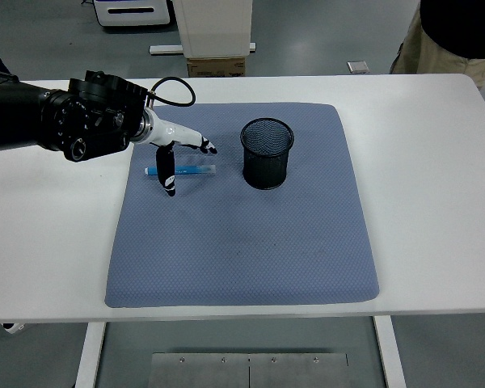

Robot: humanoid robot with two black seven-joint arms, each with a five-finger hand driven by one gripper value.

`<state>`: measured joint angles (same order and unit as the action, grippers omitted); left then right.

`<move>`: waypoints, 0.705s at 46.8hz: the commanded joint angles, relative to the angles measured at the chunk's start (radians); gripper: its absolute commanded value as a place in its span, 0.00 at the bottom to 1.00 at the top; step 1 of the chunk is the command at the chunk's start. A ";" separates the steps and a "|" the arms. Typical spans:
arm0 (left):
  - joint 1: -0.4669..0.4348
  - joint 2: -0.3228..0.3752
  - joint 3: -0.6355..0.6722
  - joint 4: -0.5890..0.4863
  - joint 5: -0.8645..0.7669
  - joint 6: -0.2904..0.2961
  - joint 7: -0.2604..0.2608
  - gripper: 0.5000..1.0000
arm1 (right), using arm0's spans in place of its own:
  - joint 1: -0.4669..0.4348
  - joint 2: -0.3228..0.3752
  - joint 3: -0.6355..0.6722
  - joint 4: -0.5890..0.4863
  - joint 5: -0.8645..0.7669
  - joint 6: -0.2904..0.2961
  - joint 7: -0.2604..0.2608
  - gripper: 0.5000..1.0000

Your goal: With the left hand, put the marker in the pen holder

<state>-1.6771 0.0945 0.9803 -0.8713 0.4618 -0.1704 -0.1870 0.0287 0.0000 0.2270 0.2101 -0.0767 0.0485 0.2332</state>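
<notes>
On the mat [242, 242], left hand [176, 153] spread over marker [186, 170].

You have one view only, from a head camera set high on the robot's side, looking forward and down over the bench [436, 186]. Its near edge runs along the bottom of the picture; the far edge and grey floor [323, 36] fill the top. The whole blue mat [242, 242] fits in frame.
</notes>
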 commanded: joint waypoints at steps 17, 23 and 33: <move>0.002 -0.010 0.005 0.000 0.024 0.000 0.009 1.00 | 0.000 0.000 0.000 -0.001 0.000 0.001 0.000 1.00; 0.002 -0.010 0.012 0.000 0.040 0.000 0.011 0.94 | 0.000 0.000 0.000 0.000 0.000 -0.001 0.000 1.00; 0.004 -0.012 0.015 0.000 0.066 -0.001 0.029 0.67 | 0.000 0.000 0.000 0.000 0.000 0.001 0.000 1.00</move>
<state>-1.6751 0.0829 0.9939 -0.8713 0.5118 -0.1712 -0.1670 0.0288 0.0000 0.2270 0.2100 -0.0767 0.0486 0.2332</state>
